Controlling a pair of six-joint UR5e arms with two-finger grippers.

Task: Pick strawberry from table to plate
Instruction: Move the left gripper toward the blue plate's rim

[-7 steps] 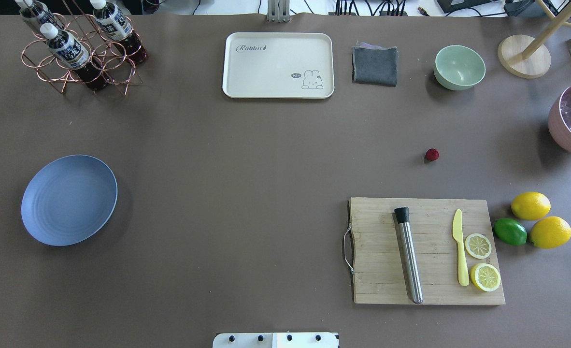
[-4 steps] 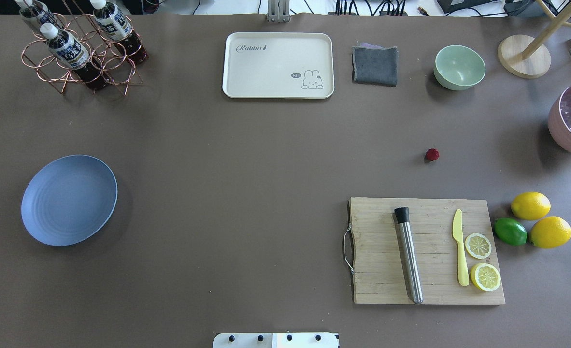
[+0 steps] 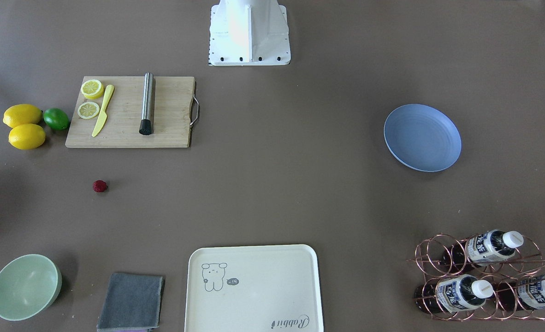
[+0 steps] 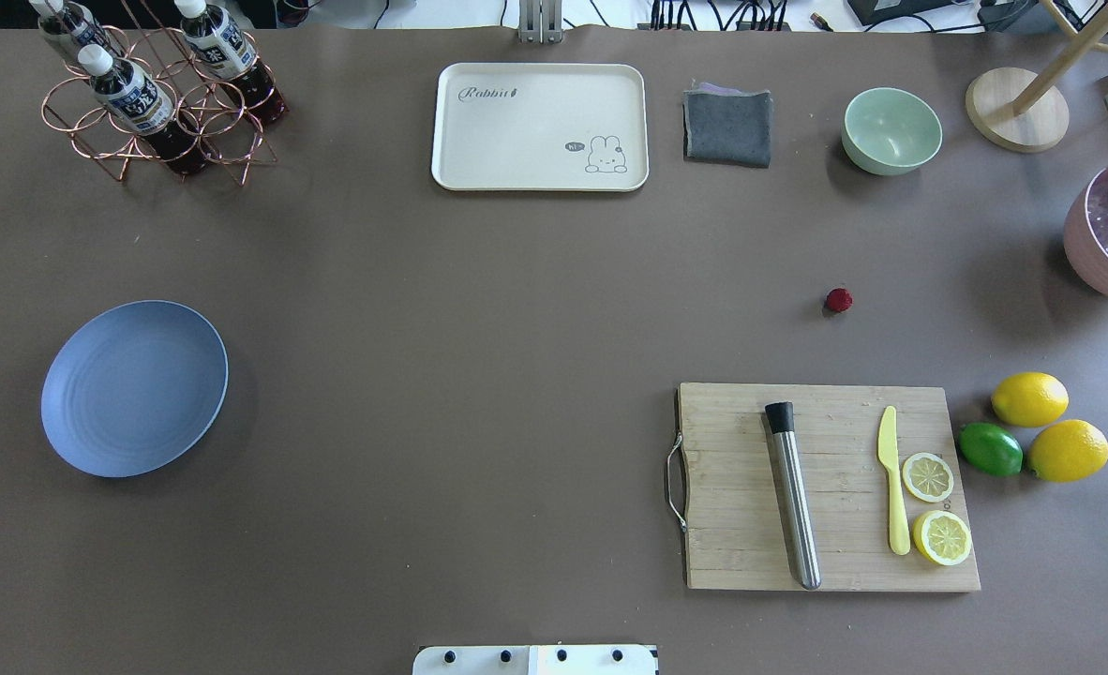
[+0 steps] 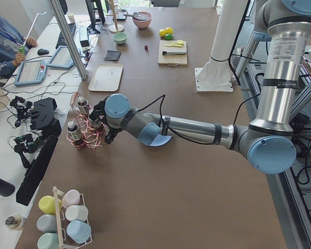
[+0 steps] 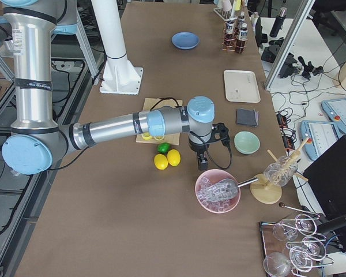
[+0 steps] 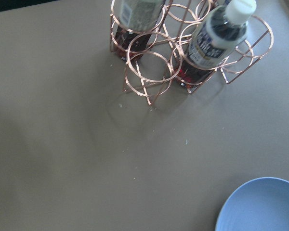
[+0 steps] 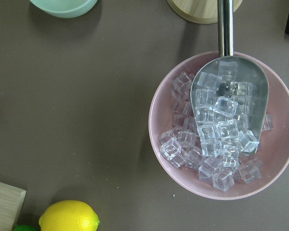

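Note:
The strawberry (image 4: pixel 838 300) is a tiny dark-red berry lying alone on the brown table (image 4: pixel 479 309), beyond the cutting board; it also shows as the strawberry (image 3: pixel 99 186). The light-blue plate (image 4: pixel 134 387) sits far off at the table's left, with nothing on it. My left gripper (image 5: pixel 100 115) hangs by the bottle rack, close to the plate (image 5: pixel 156 140). My right gripper (image 6: pixel 201 163) hovers between the lemons and the pink ice bowl. Both grippers show only in the side views, so I cannot tell if either is open or shut. The wrist views show no fingers.
A wooden cutting board (image 4: pixel 826 487) holds a steel muddler, a yellow knife and lemon halves. Two lemons (image 4: pixel 1029 398) and a lime (image 4: pixel 990 449) lie to its right. At the back stand a copper bottle rack (image 4: pixel 156 98), cream tray (image 4: pixel 540 127), grey cloth, green bowl (image 4: pixel 891 129) and pink ice bowl (image 8: pixel 224 125).

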